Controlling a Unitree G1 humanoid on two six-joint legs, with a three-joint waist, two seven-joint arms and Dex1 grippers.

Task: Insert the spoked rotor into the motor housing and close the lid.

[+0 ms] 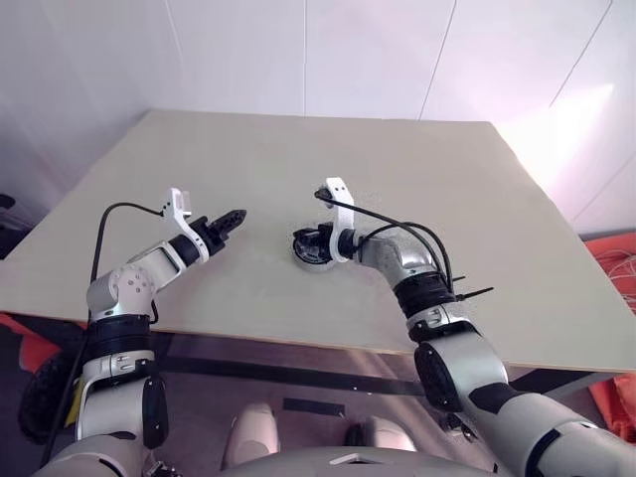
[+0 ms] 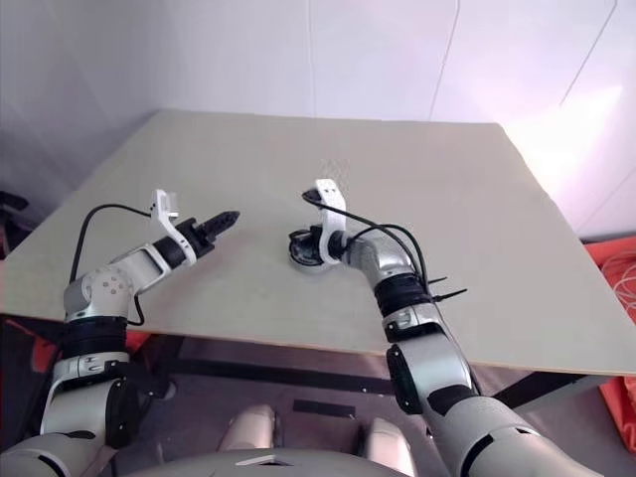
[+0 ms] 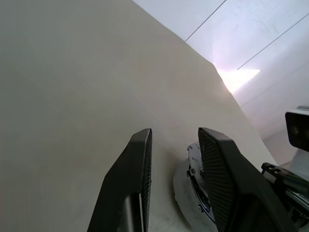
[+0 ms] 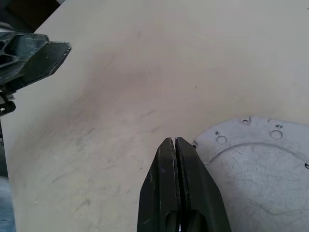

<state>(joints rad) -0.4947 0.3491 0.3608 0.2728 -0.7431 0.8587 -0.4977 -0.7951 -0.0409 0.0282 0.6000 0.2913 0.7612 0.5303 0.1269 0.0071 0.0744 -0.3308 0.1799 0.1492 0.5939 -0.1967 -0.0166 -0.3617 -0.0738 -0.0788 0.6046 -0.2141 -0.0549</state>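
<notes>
Right wrist view: right tool [image 4: 175, 145] pinched shut, tip over lid [image 4: 260, 174] edge, probably pressing it | left tool [image 3: 175, 145] part-open, empty, parked beside housing [image 1: 312, 248]

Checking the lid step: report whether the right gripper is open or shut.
Shut: the right gripper's two black fingers press together, nothing between them, above the round grey lid.

No text, label, brand, number or sign can be read anywhere here.
</notes>
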